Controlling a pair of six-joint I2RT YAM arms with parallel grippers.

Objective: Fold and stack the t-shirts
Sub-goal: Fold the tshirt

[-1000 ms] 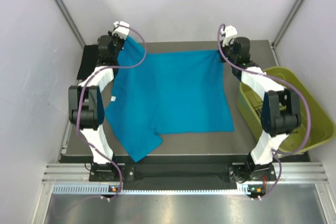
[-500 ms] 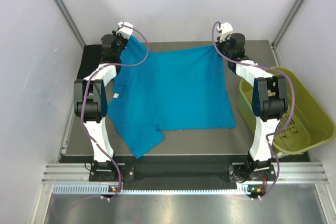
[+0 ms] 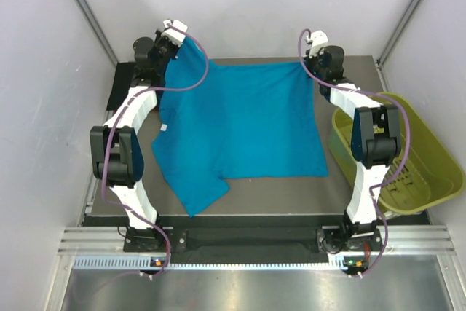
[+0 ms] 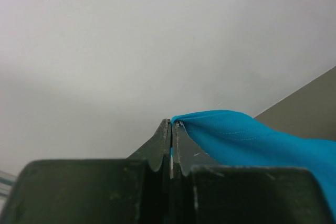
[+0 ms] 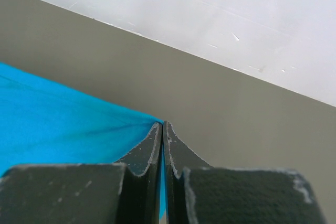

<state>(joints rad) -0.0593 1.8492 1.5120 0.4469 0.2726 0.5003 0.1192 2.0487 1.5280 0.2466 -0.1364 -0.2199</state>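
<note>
Shifted since a second ago, the teal t-shirt [image 3: 247, 121] lies spread on the table [image 3: 291, 194], its far-left corner now lifted higher and its near sleeve drawn inward. The left gripper [image 4: 171, 124] and right gripper [image 5: 163, 125] each stay clamped on a far corner. The uneven lift could skew the cloth, or the thin fingertip pinch could slip. The white neck label [image 3: 165, 127] has crept toward the back.

Top view overlooks the whole table [image 3: 284, 193]; close wrist views along fingers [image 4: 157, 149] share the t-shirt [image 3: 247, 121].

One teal t-shirt [image 3: 247, 121] — one bin [image 3: 434, 143]
</note>
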